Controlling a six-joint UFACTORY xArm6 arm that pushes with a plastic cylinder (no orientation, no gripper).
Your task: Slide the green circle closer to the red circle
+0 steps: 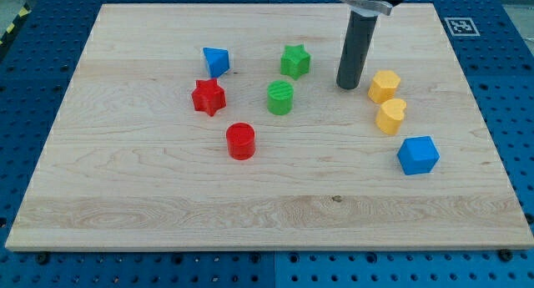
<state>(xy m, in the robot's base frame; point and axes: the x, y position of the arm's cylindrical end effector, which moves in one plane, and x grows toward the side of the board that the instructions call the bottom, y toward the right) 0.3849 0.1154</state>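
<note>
Green circle (280, 97) sitting left of my tip (348, 87), red circle (240, 141) lying farther down-left, tip touching no block, yellow hexagon (384, 85) just right.

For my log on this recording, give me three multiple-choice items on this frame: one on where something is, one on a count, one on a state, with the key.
1. Where does the green circle lie relative to the red circle?
A. toward the view's top right of it
B. toward the view's bottom left of it
C. stacked on it

2. How many yellow blocks are on the board?
A. one
B. two
C. four

3. Is my tip touching the green circle?
A. yes, pressed against it
B. no, it stands apart, toward the view's right
C. it is out of view

Key: 1 A, the green one sits higher and further right. 2 B, two lie together by the view's right. 3 B, bare wood shows between them.
</note>
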